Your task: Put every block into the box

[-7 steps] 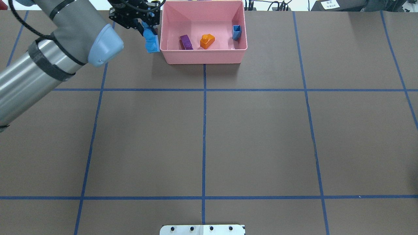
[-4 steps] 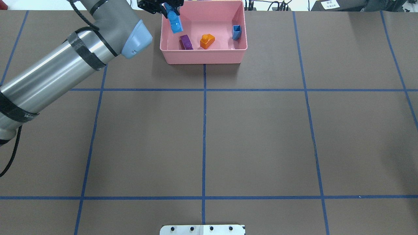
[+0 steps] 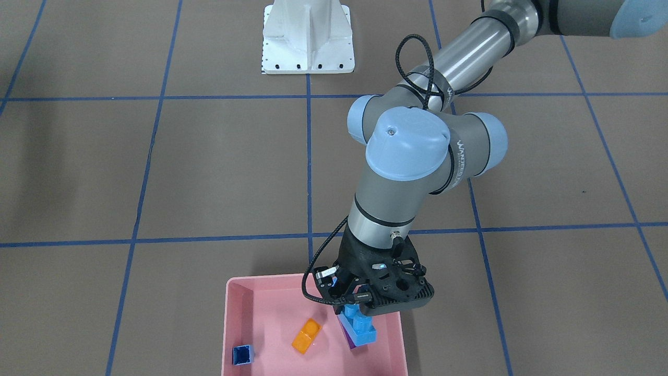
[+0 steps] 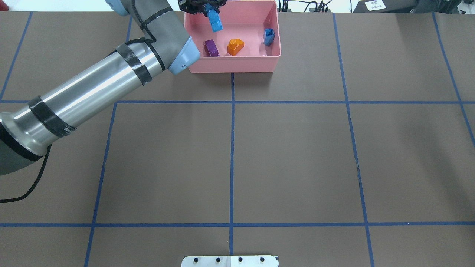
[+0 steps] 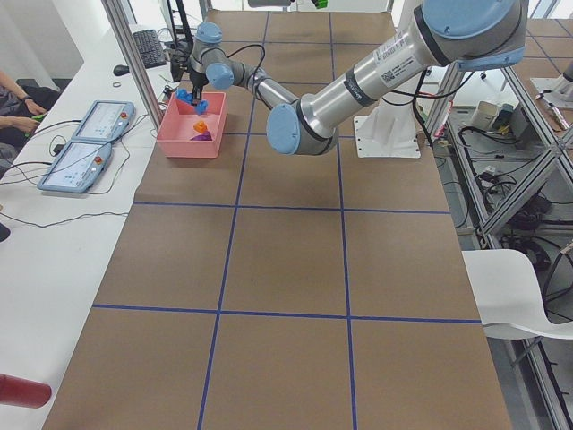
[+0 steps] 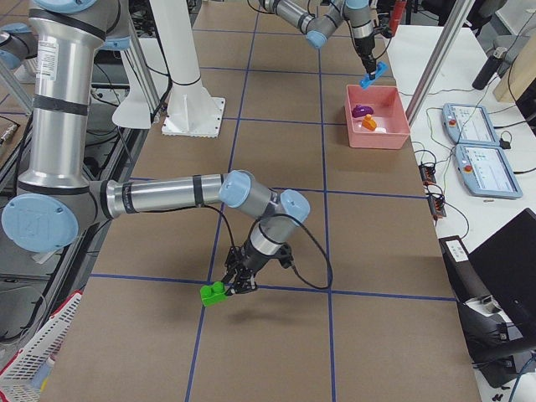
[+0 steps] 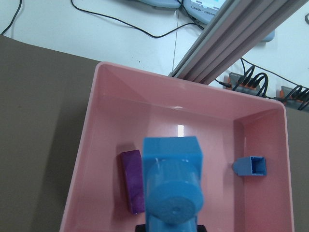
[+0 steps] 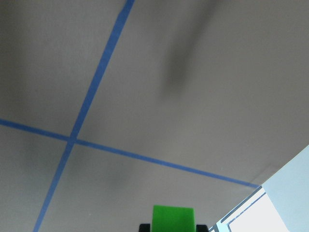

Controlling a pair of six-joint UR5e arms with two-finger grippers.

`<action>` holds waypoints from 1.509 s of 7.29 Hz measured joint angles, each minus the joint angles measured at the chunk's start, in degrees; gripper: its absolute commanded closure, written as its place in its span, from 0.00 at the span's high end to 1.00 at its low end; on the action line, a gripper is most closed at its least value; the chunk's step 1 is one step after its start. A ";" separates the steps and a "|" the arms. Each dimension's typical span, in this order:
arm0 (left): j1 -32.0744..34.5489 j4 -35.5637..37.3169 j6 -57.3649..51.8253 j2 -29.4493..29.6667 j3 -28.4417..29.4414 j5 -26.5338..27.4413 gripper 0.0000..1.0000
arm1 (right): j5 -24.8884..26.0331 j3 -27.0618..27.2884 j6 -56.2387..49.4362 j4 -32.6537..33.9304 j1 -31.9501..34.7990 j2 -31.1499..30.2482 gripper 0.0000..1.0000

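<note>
Now left hand [image 3: 357, 309] holds long blue block [image 3: 364, 328] above box [image 3: 271, 313].

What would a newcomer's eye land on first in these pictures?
The left gripper holds a long blue brick above the pink box, where a purple brick, an orange brick and a small blue brick lie. Far across the table, the right gripper grips a green brick.

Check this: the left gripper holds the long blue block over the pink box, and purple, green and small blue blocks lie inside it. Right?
Not quite: the third block in the box is the orange block, not a green one, as the overhead exterior view shows. The purple block, the small blue block and the left gripper holding the long blue block are right.
</note>
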State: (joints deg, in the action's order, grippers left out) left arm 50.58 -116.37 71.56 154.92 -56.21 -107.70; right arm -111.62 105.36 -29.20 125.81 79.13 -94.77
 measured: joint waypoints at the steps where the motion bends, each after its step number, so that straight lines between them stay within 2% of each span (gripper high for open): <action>1: -0.21 -0.36 0.00 0.28 0.50 0.68 1.00 | -0.34 -0.06 1.90 -0.14 0.88 3.40 0.00; 4: 0.82 0.87 -0.19 0.44 -1.70 -0.18 1.00 | -1.50 -0.14 10.85 -0.73 2.18 15.33 0.00; 6: 4.20 8.90 -1.53 -1.14 -7.67 -5.21 1.00 | -2.02 -0.26 21.03 -3.79 1.61 23.47 0.00; 7: 6.01 14.36 -4.98 -4.04 -12.73 -6.62 1.00 | -2.70 -0.35 28.46 -7.88 -0.48 26.25 0.00; 9: 9.10 25.65 -18.34 -12.14 -23.11 -7.28 1.00 | -3.29 -4.24 45.47 -22.73 -6.96 31.07 0.00; 11: 11.19 30.66 -30.69 -23.00 -31.96 -7.10 1.00 | -2.85 -15.61 61.92 -42.71 -13.07 38.38 0.00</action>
State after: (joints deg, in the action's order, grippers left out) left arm 61.77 -85.71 40.86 131.92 -88.17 -114.80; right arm -114.47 89.75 32.73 83.09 66.06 -56.39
